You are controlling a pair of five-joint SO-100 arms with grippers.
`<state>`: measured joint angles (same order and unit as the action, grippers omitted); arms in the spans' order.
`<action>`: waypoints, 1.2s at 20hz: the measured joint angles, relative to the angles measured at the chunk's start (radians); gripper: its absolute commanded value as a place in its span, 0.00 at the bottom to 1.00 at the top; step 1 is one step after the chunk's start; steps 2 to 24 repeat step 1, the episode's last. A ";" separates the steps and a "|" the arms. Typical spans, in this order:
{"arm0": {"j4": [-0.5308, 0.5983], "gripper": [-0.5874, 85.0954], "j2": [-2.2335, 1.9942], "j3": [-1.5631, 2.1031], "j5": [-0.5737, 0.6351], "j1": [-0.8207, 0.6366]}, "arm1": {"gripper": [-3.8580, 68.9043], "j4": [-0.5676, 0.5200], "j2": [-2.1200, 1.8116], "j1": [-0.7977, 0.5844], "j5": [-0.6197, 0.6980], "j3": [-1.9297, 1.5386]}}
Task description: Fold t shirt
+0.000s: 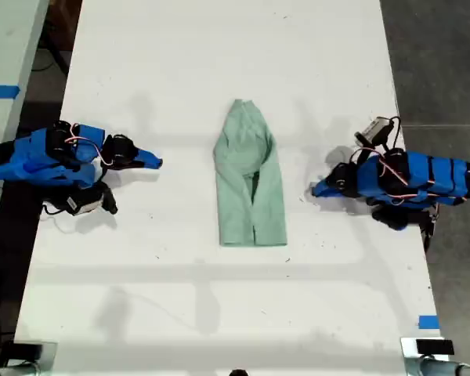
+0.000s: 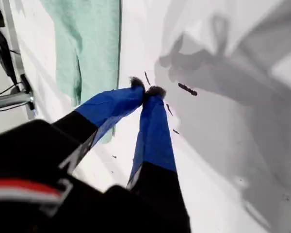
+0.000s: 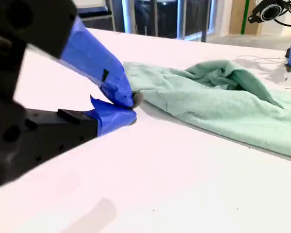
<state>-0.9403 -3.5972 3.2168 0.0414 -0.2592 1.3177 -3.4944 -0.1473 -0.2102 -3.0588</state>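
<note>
The pale mint-green t shirt [image 1: 251, 180] lies flat on the white table [image 1: 219, 47], folded into a narrow strip with a bunched, pointed far end. My first gripper [image 1: 315, 188] rests on the table at the exterior view's right, pointing at the shirt, a short gap from its edge. In the first wrist view, my first gripper [image 2: 146, 90] is shut and empty, with the t shirt [image 2: 87, 39] beyond it. My second gripper [image 1: 158, 163] sits at the exterior view's left, farther from the cloth. The second wrist view shows my second gripper [image 3: 133, 107] shut and empty before the t shirt [image 3: 223, 97].
A strip of blue tape [image 1: 428, 322] marks the table near the exterior view's lower right. Metal clamps [image 1: 427, 348] sit at the table's near corners. Another table [image 1: 8, 47] with blue tape stands at the exterior view's left. Dark floor borders the exterior view's right.
</note>
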 measured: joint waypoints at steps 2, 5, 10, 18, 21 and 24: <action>0.000 0.00 0.000 0.000 0.000 0.000 | 0.08 0.000 0.000 0.000 0.000 0.000; 0.000 0.00 0.000 0.000 0.000 0.000 | 0.08 0.000 0.000 0.000 0.000 0.000; 0.000 0.00 0.000 0.000 0.000 0.000 | 0.08 0.000 0.000 0.000 0.000 0.000; 0.000 0.00 0.000 0.000 0.000 0.000 | 0.08 0.000 0.000 0.000 0.000 0.000; 0.000 0.00 0.000 0.000 0.000 0.000 | 0.08 0.000 0.000 0.000 0.000 0.000; 0.000 0.00 0.000 0.000 0.000 0.000 | 0.08 0.000 0.000 0.000 0.000 0.000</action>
